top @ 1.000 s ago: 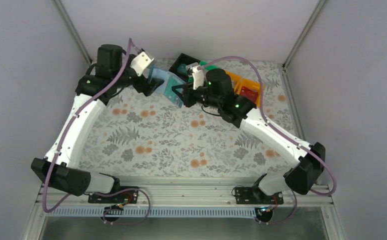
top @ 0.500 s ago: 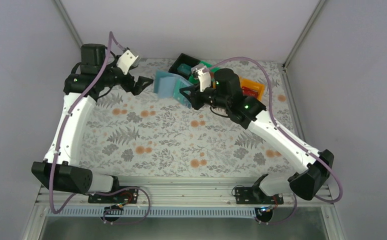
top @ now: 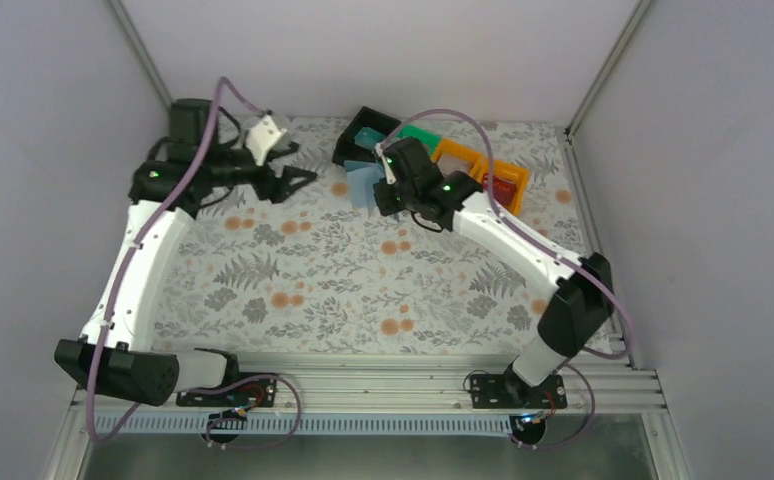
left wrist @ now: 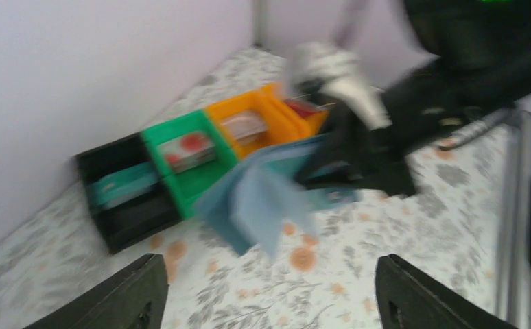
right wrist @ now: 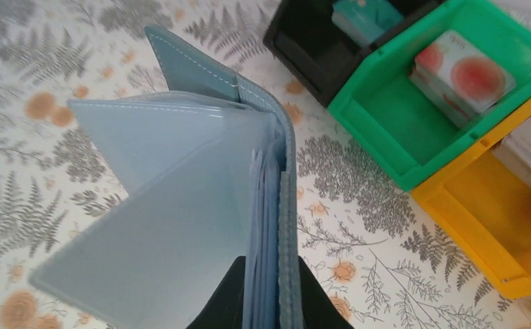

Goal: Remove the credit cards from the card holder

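My right gripper [right wrist: 271, 301] is shut on one side of the blue card holder [right wrist: 180, 185] and holds it open above the mat, just left of the bins. The holder also shows in the top view [top: 365, 183] and, blurred, in the left wrist view [left wrist: 269, 199]. My left gripper [top: 293, 180] is open and empty, off to the holder's left, with its fingers [left wrist: 122, 295] spread wide. A teal card [right wrist: 366, 17] lies in the black bin [right wrist: 304, 41]. A pale card with red marks [right wrist: 462, 72] lies in the green bin [right wrist: 414, 130]. No card shows in the holder's pockets.
An orange bin [top: 483, 170] with a red card [top: 501, 187] stands at the back right, beside the green bin [top: 421, 135] and black bin [top: 363, 128]. The floral mat [top: 363, 270] covers the table. Grey walls close in on three sides.
My left gripper began to close. My right gripper lowered the holder toward the mat, and its arm straightened.
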`<state>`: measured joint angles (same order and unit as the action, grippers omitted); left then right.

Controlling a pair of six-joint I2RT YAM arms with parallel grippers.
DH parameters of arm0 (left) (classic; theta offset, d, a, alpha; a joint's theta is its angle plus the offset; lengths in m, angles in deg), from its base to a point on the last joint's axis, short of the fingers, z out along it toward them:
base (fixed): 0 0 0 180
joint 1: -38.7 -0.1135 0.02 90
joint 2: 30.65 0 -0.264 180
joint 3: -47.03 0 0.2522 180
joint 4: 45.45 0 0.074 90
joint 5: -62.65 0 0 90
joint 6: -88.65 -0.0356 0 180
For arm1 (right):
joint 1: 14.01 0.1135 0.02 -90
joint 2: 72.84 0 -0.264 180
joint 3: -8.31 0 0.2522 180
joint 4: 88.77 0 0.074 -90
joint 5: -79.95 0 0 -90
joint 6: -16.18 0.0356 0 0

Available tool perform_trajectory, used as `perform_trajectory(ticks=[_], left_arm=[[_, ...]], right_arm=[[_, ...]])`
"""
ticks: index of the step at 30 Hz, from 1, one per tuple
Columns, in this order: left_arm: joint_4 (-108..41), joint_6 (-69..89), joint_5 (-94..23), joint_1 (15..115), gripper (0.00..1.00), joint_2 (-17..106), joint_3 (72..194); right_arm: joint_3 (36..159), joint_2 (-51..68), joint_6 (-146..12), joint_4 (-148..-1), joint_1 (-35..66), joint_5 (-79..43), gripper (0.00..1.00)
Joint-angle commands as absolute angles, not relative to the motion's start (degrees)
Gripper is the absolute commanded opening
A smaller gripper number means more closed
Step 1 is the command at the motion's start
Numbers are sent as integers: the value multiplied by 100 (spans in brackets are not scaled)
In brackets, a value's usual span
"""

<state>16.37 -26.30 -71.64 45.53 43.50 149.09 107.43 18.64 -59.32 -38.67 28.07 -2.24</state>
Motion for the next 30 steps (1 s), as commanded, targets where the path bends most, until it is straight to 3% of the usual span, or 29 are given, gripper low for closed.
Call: perform_trajectory(ticks=[1, 7, 13, 20, 30], left_arm=[[1585, -2540, -7445, 5530, 71, 4470, 14469], [1103, -2120, -8068, 5984, 46, 4765, 13854], [530, -1586, -7887, 5958, 35, 5058, 13500], [176, -1393, -7126, 5460, 29, 4985, 13351], [394, -1684, -6700, 5339, 29, 4825, 13454]], right_arm=[[11344, 2348, -5829, -3644, 2859, -270, 4], [11819, 2715, -5747, -3945, 2935, -1090, 4], [11760, 2701, -5709, -4329, 2932, -2078, 4], [11442, 2351, -5733, -4602, 2919, -2519, 4], [11218, 1937, -5941, -4812, 2914, -2932, 4]])
